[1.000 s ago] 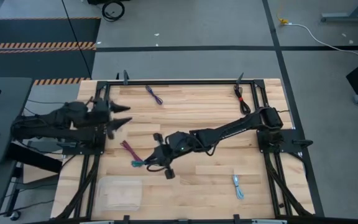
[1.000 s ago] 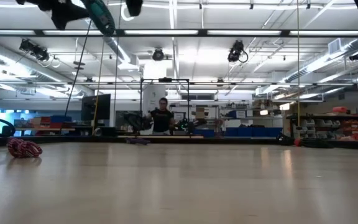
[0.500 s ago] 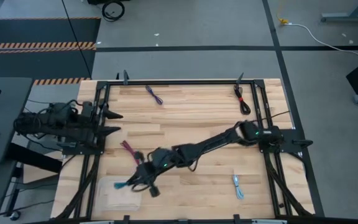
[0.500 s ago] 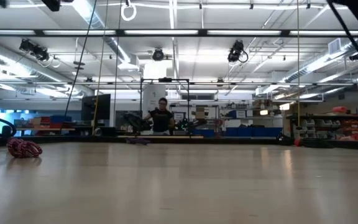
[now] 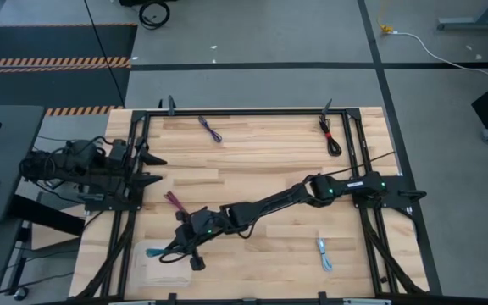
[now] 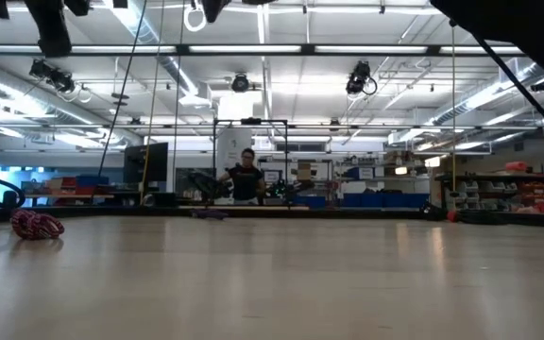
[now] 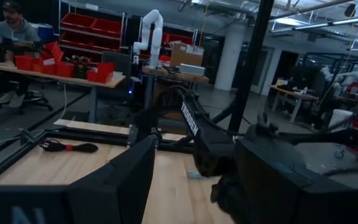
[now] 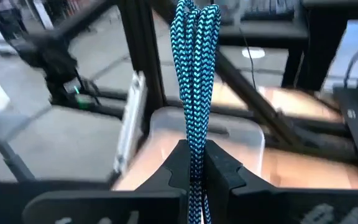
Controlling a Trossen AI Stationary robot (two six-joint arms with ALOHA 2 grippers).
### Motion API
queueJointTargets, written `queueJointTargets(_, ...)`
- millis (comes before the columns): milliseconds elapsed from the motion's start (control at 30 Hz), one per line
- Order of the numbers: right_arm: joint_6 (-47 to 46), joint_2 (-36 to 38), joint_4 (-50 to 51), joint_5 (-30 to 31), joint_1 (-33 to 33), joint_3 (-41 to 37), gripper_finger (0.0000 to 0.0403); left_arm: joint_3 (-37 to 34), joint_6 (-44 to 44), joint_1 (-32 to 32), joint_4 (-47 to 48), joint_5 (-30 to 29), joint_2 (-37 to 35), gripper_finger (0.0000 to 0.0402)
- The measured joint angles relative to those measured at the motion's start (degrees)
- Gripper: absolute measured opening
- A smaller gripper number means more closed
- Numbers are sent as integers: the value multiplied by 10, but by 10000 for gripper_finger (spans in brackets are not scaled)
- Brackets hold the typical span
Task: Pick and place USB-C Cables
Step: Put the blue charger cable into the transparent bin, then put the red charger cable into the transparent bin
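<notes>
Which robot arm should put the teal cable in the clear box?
The right. Its gripper is shut on the teal cable, reaching over the clear box. The left gripper waits open at the table's left edge.

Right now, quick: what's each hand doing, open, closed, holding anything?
Left hand: open, holding nothing, parked at the table's left edge.
Right hand: closed on the teal cable, over the clear container.

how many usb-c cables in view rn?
5. Purple and black-red at the far edge, maroon mid-left, light blue near right, teal held in the right tool over the clear bin.
</notes>
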State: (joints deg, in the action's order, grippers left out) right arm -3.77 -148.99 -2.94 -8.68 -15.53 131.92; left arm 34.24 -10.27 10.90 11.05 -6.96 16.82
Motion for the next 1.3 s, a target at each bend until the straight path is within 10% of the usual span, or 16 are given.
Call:
queueJointTargets(667, 26, 0, 43, 3, -1, -1, 132, 0, -27, 0, 18, -5, 0, 231)
queueJointTargets(933, 39, 5, 53, 100, 20, -1, 145, 0, -27, 0, 29, -10, 0, 231)
queueJointTargets(1300, 67, 133, 301, 89, 43, -1, 144, 0, -44, -1, 203, -160, 50, 231)
